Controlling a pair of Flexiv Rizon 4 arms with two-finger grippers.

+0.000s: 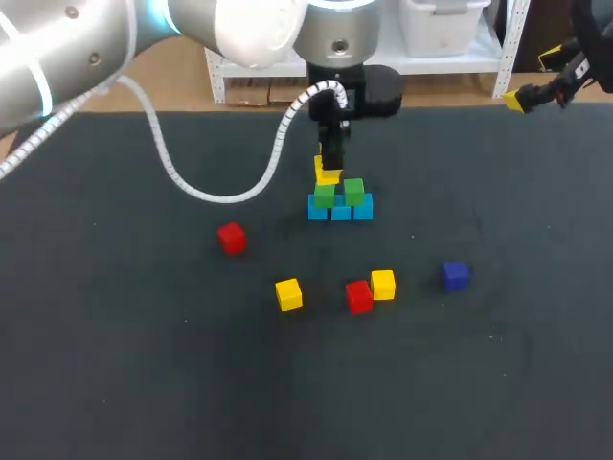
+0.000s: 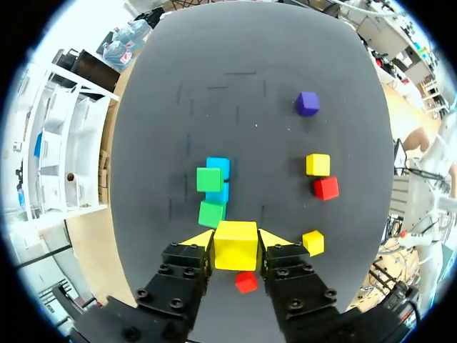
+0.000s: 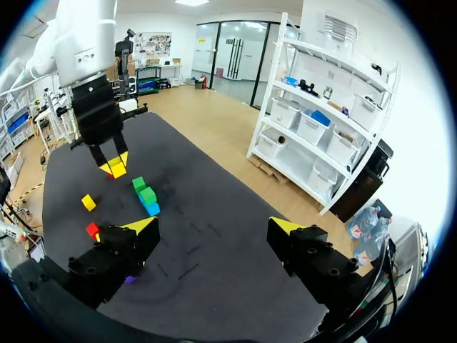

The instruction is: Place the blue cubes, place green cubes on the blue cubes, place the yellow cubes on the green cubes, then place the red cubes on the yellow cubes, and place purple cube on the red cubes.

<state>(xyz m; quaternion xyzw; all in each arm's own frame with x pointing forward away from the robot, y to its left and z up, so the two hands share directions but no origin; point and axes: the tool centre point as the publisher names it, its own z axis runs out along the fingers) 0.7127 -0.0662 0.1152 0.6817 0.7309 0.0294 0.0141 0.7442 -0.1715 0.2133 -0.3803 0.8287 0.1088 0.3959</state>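
Open table (image 1: 517, 201) flanking the stacked cubes (image 1: 341, 211); loose cubes (image 1: 359, 296) well in front

No readable text, label or number anywhere.

We see the stack (image 1: 340, 201) from above and in front, close over it from our left wrist, distantly from our right.
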